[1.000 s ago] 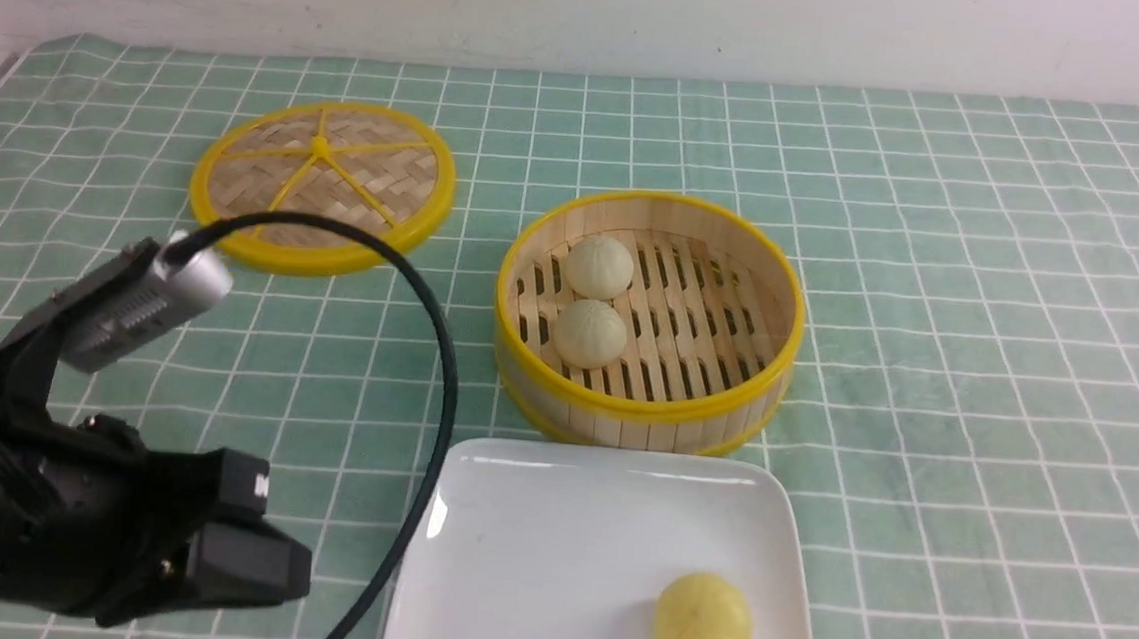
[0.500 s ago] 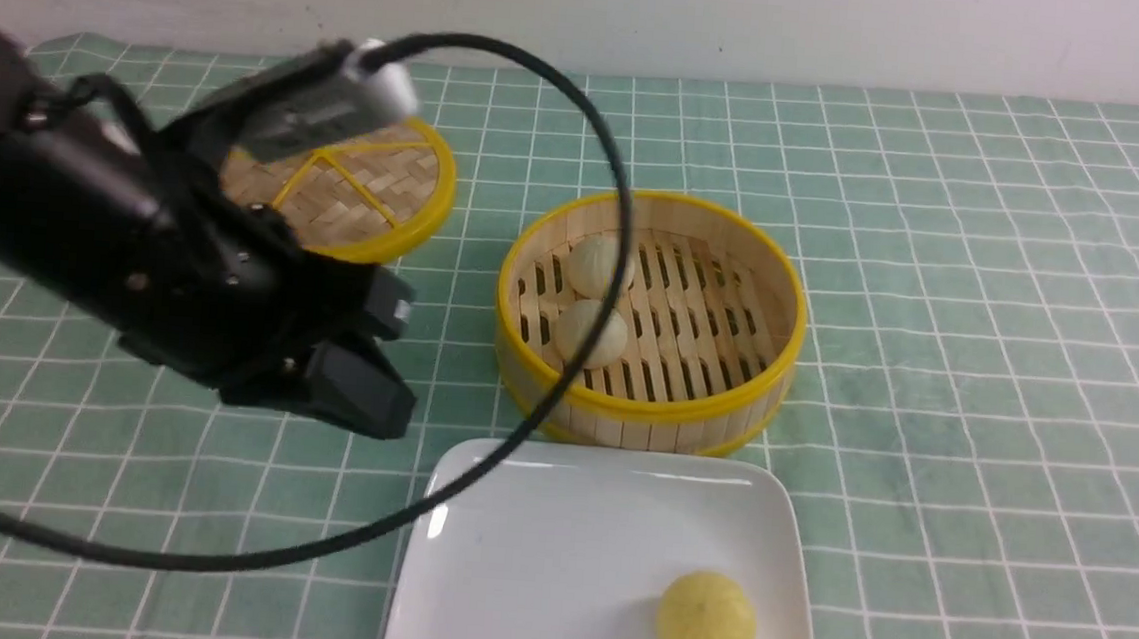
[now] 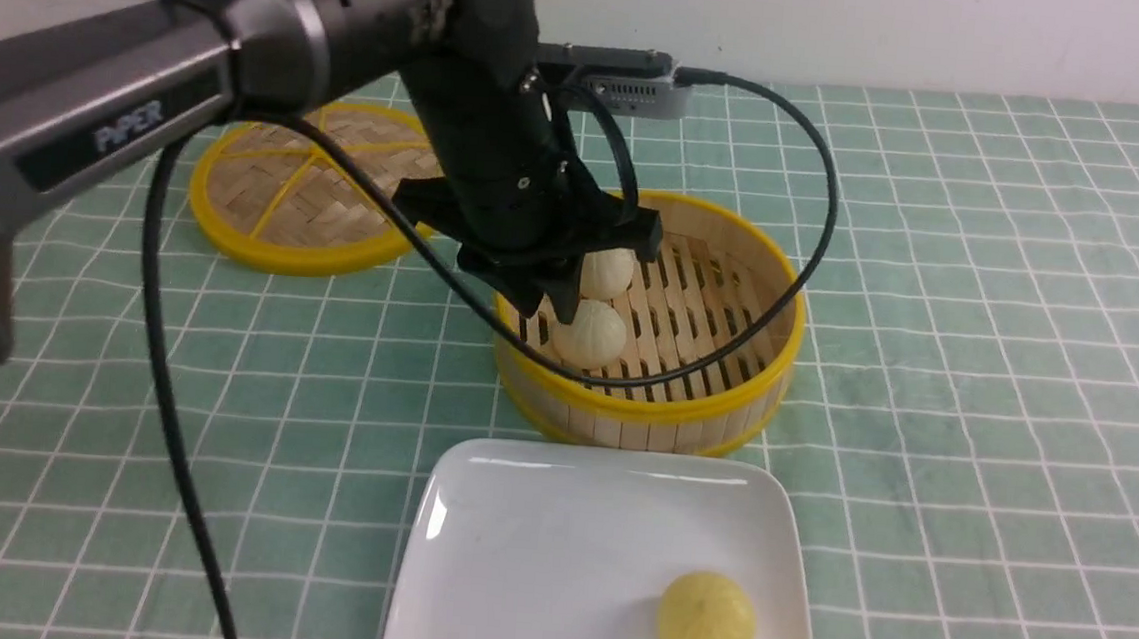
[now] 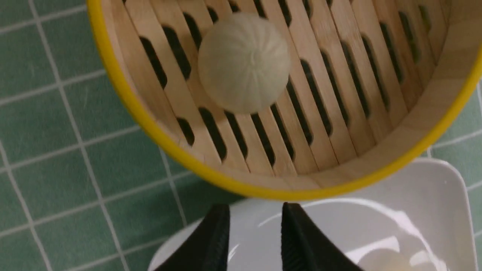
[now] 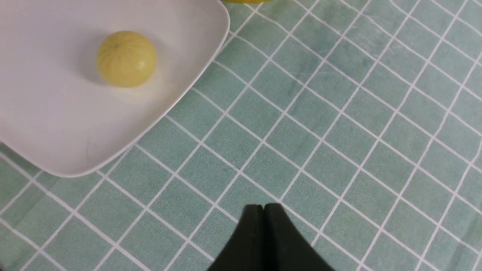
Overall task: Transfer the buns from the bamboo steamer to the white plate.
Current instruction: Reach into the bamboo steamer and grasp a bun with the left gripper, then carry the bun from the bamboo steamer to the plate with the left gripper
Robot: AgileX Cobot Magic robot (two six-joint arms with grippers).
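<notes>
Two pale cream buns lie in the bamboo steamer [image 3: 644,407], the near one [image 3: 592,336] in front of the far one [image 3: 613,272], which my left arm partly hides. My left gripper [image 3: 550,308] points down over the steamer's left side, just above and left of the near bun; it is open with nothing between its fingers. In the left wrist view that bun [image 4: 244,62] sits on the steamer's [image 4: 124,98] slats beyond the parted gripper [image 4: 255,211]. The yellow bun [image 3: 706,621] rests on the white plate [image 3: 533,548]. My right gripper [image 5: 263,207] is shut and empty over the cloth, beside the plate [image 5: 56,124] and the yellow bun [image 5: 126,58].
The flat woven steamer lid [image 3: 286,210] lies at the back left, partly behind my left arm. A black cable [image 3: 815,246] loops from the wrist over the steamer. A green checked cloth [image 3: 976,388] covers the table.
My left arm has swung from the near left corner up and across to the steamer, and its jaws have parted. The right gripper tip has left the front view's right edge.
</notes>
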